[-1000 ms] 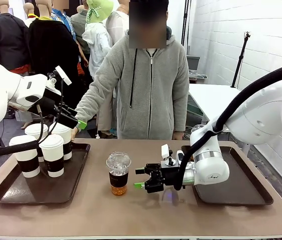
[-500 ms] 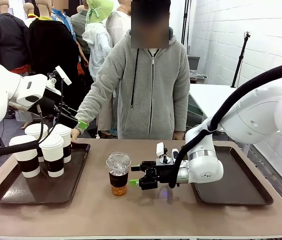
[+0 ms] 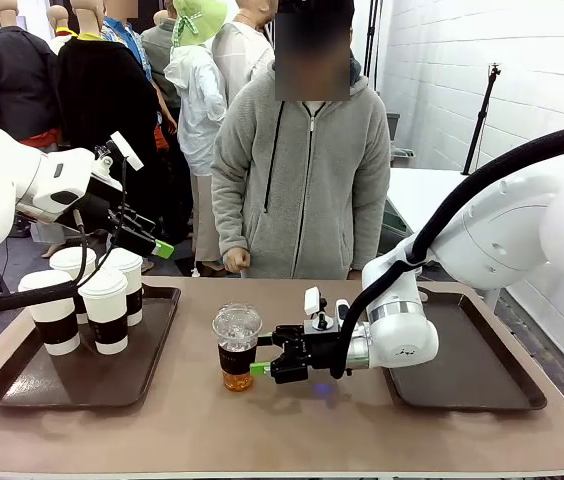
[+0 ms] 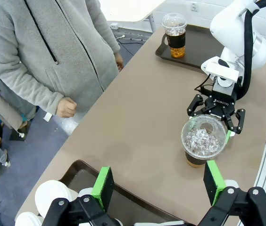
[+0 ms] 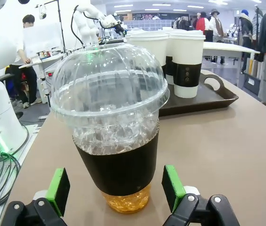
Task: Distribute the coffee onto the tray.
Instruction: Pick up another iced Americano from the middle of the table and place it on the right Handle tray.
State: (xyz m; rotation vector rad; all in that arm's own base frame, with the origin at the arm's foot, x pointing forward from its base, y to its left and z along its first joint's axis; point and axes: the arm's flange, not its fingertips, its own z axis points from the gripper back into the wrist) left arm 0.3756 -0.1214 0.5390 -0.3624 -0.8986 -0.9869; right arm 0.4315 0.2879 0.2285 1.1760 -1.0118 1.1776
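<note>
- The right end effector (image 3: pixel 260 356) lies low over the counter (image 3: pixel 292 425), pointing to 9 o'clock in the front view, with its jaws wide and nothing between them.
- A dome-lidded cup (image 3: pixel 236 346) with amber liquid and a black sleeve stands on the counter just beside the green pads (image 5: pixel 170 185); I cannot tell if they touch it.
- The left end effector (image 3: pixel 158 247) hangs above the left tray (image 3: pixel 22 385), jaws wide and empty.
- Four white paper cups (image 3: pixel 105 309) with black sleeves stand together on the left tray, at 9 o'clock from the dome-lidded cup.
- A second dome-lidded cup (image 4: pixel 174 34) stands on the right tray (image 3: pixel 482 385), at its far corner.
- The person (image 3: pixel 302 170) stands at 12 o'clock, with one hand (image 4: pixel 66 107) closed near the counter edge.
</note>
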